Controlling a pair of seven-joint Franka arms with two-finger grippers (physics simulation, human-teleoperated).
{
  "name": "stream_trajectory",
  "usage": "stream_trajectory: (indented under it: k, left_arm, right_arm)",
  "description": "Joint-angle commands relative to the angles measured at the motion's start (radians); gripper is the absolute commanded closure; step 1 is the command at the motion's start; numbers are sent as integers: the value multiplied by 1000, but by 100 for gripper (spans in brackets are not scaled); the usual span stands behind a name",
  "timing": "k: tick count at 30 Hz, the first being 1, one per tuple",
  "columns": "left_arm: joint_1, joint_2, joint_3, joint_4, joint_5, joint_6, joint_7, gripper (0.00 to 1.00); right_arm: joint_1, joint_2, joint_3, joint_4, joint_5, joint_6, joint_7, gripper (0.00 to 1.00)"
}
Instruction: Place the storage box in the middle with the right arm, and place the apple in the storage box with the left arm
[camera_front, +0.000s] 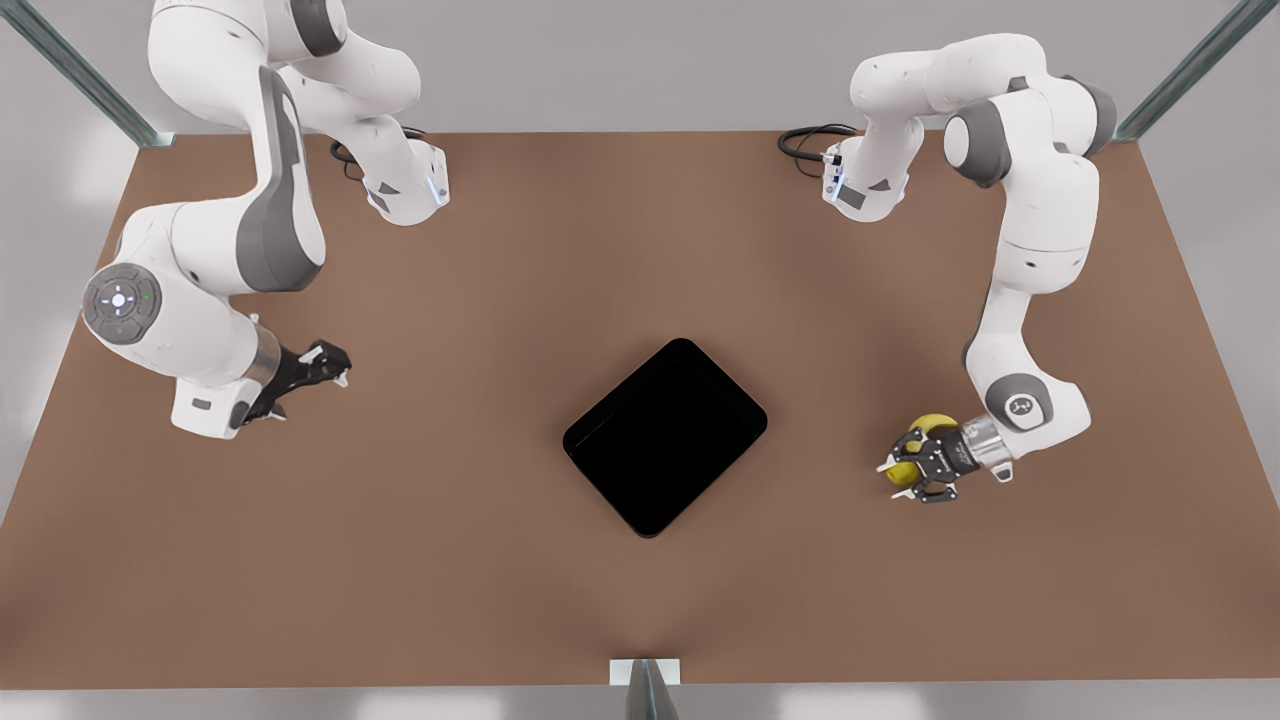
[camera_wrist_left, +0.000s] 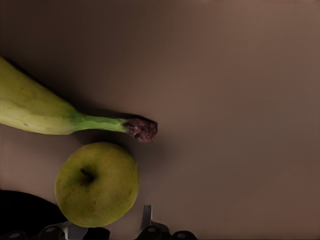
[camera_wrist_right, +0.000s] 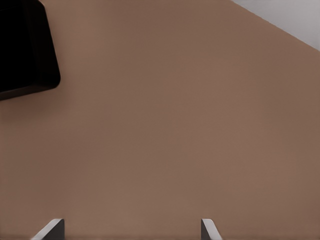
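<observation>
Apple skin is smooth, yellow-green and round, with a small dark dip where the stem sits. It lies on the brown table at the front view's right. The left gripper is right over it with its fingers closed in on each side, gripping it. One finger shows just beside the apple in the left wrist view. A long curved banana with a dark stem tip lies close by the apple. The storage box is flat, black, with round corners, and sits near the table's middle, turned like a diamond. The right gripper waits at the front view's left, well apart from the box, fingers wide and holding nothing.
</observation>
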Motion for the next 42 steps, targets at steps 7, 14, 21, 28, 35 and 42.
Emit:
stream_trajectory:
  k: [7, 14, 21, 28, 35, 42]
  left_arm:
    - [0, -35, 9, -57, 3, -8, 14, 0]
    - [-2, -46, 8, -103, -24, 44, 31, 9]
    - [-3, -35, -11, -103, -60, 101, 31, 27]
    - [-3, -35, -23, -103, -66, 117, 18, 51]
    - [-3, -129, -21, -71, -54, 75, -132, 63]
    - [-170, -249, -255, -29, -53, 403, -531, 64]
  right_arm:
    - [0, 5, 0, 3, 0, 2, -2, 0]
    - [-2, 2, -3, 0, -2, 2, -17, 0]
    - [0, 8, -3, 0, 0, 3, -17, 0]
    - [0, 11, -3, -2, 0, 5, -17, 0]
    - [2, 18, -3, -2, 0, 6, -17, 0]
    - [-46, -98, -9, -32, -67, 9, -8, 0]
